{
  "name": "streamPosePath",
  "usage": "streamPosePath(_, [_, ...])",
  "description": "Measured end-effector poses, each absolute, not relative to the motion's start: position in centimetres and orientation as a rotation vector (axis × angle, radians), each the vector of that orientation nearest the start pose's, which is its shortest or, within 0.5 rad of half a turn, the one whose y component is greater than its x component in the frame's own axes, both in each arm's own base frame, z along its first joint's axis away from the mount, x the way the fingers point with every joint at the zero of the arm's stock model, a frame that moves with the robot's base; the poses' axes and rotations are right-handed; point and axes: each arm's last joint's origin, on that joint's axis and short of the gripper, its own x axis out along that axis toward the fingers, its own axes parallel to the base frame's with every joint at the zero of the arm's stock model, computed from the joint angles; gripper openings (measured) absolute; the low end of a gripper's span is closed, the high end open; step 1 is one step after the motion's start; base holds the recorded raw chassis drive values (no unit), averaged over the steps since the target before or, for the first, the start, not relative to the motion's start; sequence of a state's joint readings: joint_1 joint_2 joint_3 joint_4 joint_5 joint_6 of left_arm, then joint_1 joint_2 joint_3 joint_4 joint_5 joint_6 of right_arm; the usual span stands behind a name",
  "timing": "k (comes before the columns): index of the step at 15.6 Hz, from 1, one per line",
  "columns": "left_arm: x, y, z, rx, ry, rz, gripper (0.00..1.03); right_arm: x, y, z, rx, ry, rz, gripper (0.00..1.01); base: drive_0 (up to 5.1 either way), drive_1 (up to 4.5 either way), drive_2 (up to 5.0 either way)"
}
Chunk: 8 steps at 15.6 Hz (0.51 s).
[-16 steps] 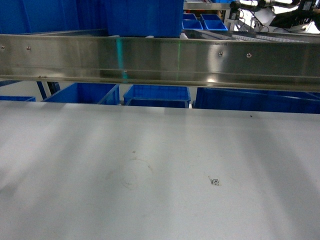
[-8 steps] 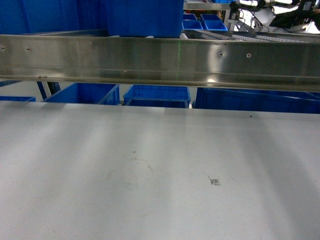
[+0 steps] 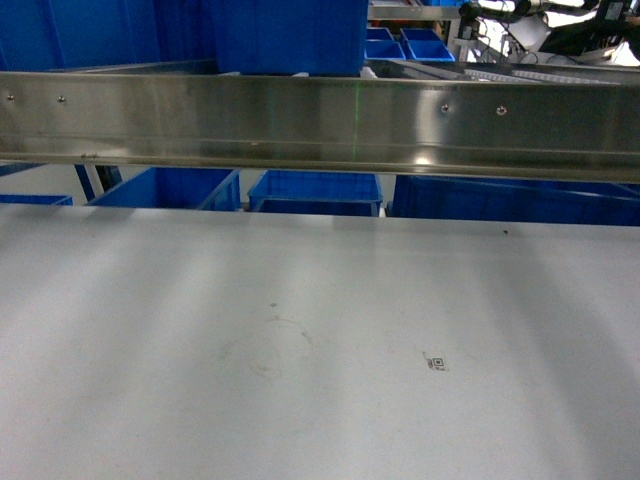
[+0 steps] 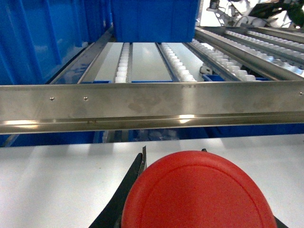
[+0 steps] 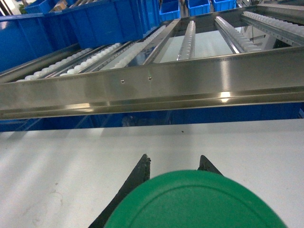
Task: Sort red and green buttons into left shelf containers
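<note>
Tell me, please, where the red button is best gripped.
By its thin rim, at two opposite points, coming in level with the flat face. The red button is a broad, flat disc, so only its edge fits between fingers; the left gripper appears to hold it so.

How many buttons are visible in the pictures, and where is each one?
2. The red button sits in the left tool; the green button sits in the right tool. Both fill the wrist views. The head view shows none; more may be hidden.
</note>
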State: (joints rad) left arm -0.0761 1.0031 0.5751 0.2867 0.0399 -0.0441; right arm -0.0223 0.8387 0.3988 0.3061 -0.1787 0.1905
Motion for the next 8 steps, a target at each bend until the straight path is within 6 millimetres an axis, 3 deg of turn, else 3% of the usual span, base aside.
streamPosePath(2, [22.07,-1.9,26.53,-0.041,0.145,-0.121,0.27,18.62,0.11,23.72,0.203,0.146,0.144,0.25,0.0,0.0,0.0])
streamPosePath(8, [22.08,-1.78,26.51,-0.041,0.147,-0.111,0.27,18.62,0.13,23.72,0.203,0.146,0.146,0.25,-4.7,2.66,2.7])
